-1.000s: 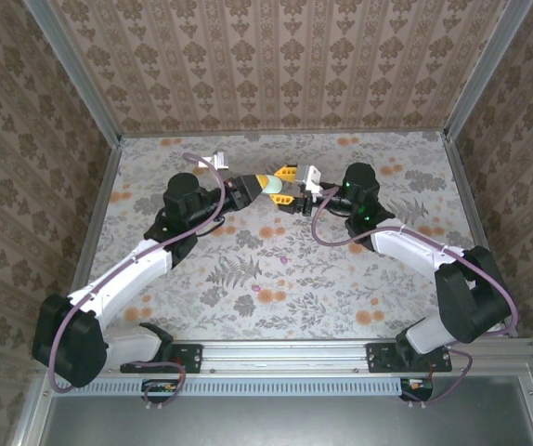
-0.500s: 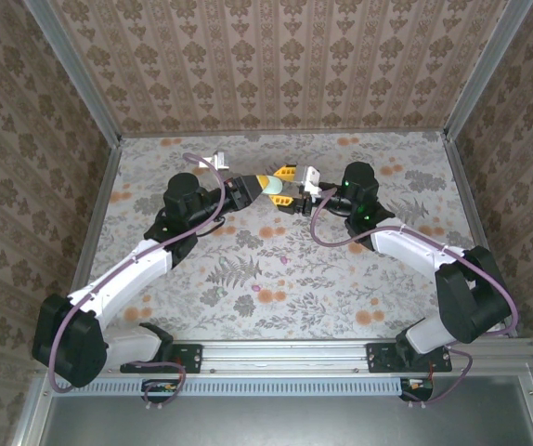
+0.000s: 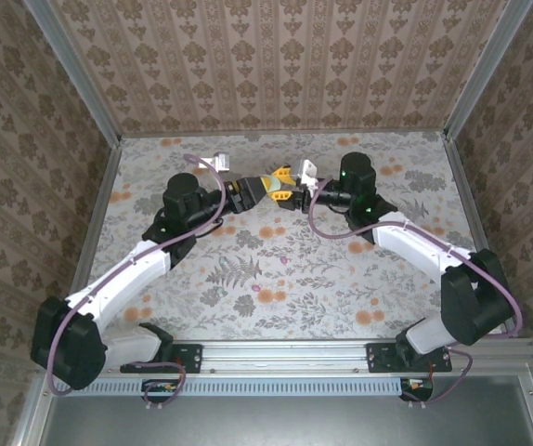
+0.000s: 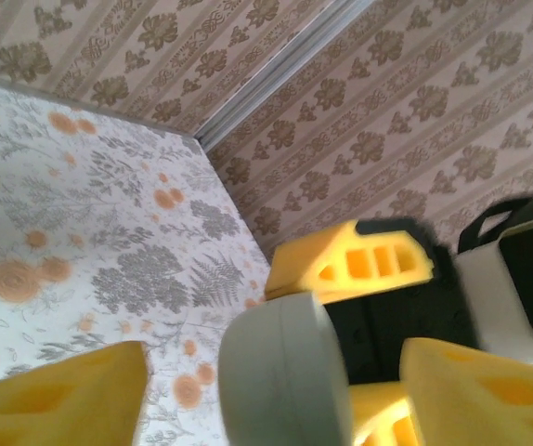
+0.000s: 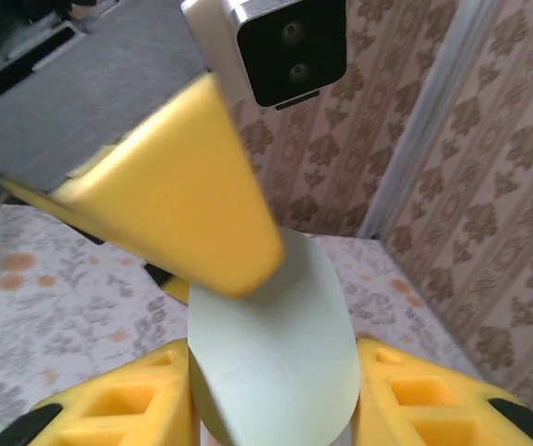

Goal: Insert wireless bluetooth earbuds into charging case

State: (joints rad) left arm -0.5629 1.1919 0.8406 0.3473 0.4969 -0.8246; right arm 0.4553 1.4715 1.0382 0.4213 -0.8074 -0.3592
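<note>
Top external view: two arms reach from the near edge of a flower-patterned table (image 3: 359,279) and meet nose to nose toward the far wall, the left gripper (image 3: 259,186) and right gripper (image 3: 287,186) almost touching, both raised above the cloth. Right wrist view: a mint oval case (image 5: 271,358) sits upright between the right gripper's two yellow fingers (image 5: 118,404), which press flush against its two sides and pinch it. One yellow finger of the left gripper lies across the top of the case, partly covering it. The left arm's wrist camera (image 5: 290,42) faces back from just above. Left wrist view: the same case stands in the middle, with the left gripper's own yellow fingers (image 4: 62,395) spread wide on either side. A strip of cloth shows between the case and one finger and a dark gap beside the other, so they stand apart from it. A yellow finger of the right gripper sits just behind the case. In the top view a tiny pink speck (image 3: 285,261), perhaps an earbud but too small to tell, lies on the cloth well apart from the grippers, nearer the bases.
</note>
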